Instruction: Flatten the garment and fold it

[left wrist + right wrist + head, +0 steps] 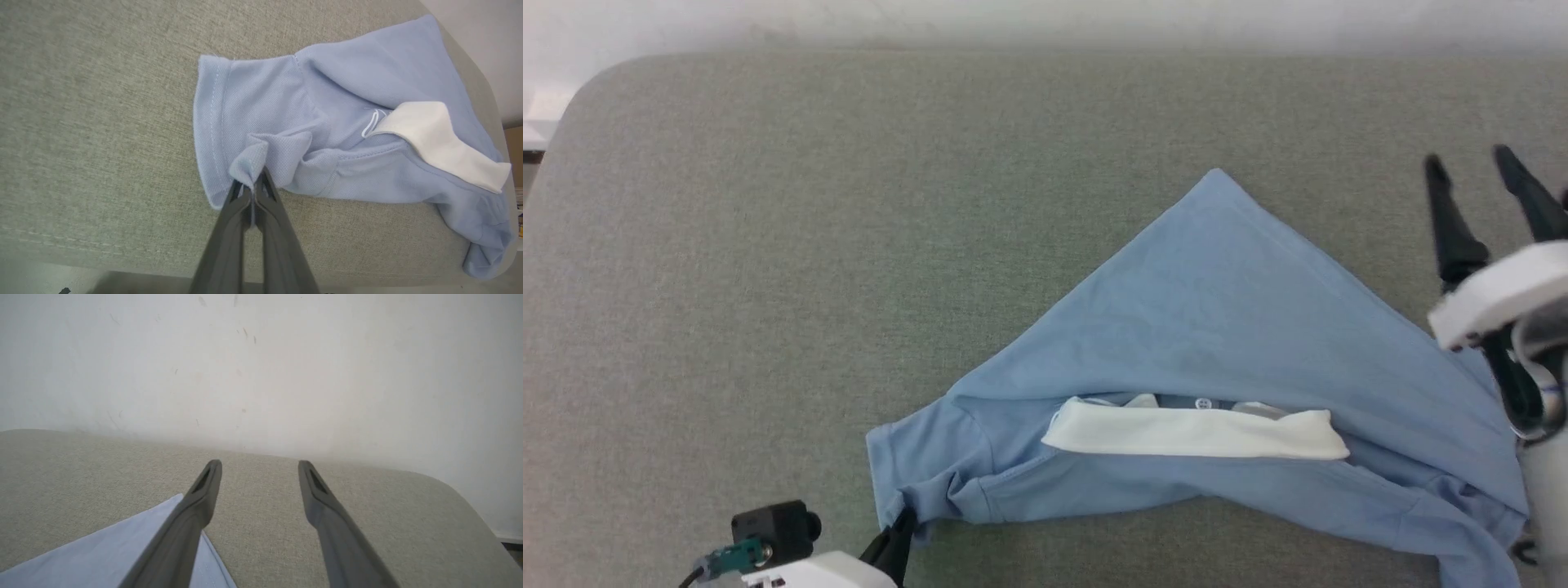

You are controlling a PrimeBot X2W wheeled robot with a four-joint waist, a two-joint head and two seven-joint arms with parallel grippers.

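Grey padded surface (768, 245) beneath everything. On it the garment (1217, 310), bunched into a rough triangle, ahead of the left pincer (250, 184) and partly under the right pincer (259, 467); not yet flat. White collar (1192, 433) exposed mid-heap. Left pincer clamped on a sleeve (229, 114) fold, likely for pulling it straight. Right pincer parted, empty, probably poised for a 2nd grip.

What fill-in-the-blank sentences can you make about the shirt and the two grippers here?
1. The left gripper is ____ on a pinch of the shirt.
2. The right gripper holds nothing, and its jaws are ____.
3. The shirt is light blue, but its collar is ____.

Missing words: shut; open; white.
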